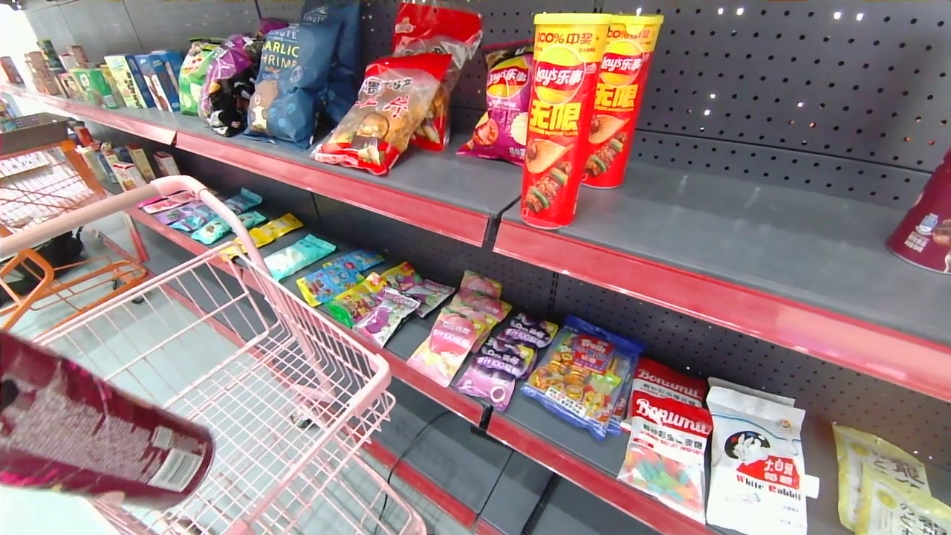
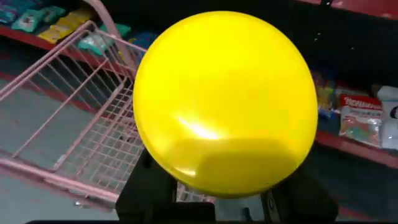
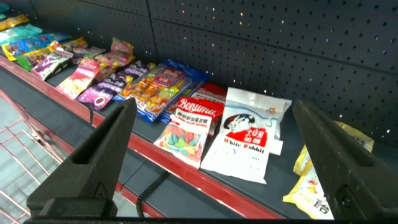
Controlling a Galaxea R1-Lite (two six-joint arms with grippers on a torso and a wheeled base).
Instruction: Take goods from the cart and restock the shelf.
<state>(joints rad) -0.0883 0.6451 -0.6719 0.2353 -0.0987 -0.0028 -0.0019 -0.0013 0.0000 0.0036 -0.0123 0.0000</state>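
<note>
A yellow lid (image 2: 224, 99) sits nearest, capping the dark red canister (image 1: 89, 438) that the left tool (image 2: 230, 202) grips, closed around it, above the near-left part of the pink cart (image 1: 297, 357). The canister lies almost flat, lid toward the wrist and base pointing right. The upper shelf (image 1: 743, 245) lies far and right of it, so the left arm is the nearer one, and I judge the canister needs turning upright first. On that shelf stand two red canisters (image 1: 561, 119), side by side, and one maroon tub (image 1: 925, 215) at the right edge, well apart. The right tool (image 3: 212, 104) hangs open, holding nothing, over the lower shelf (image 3: 277, 194) with its candy bags.
</note>
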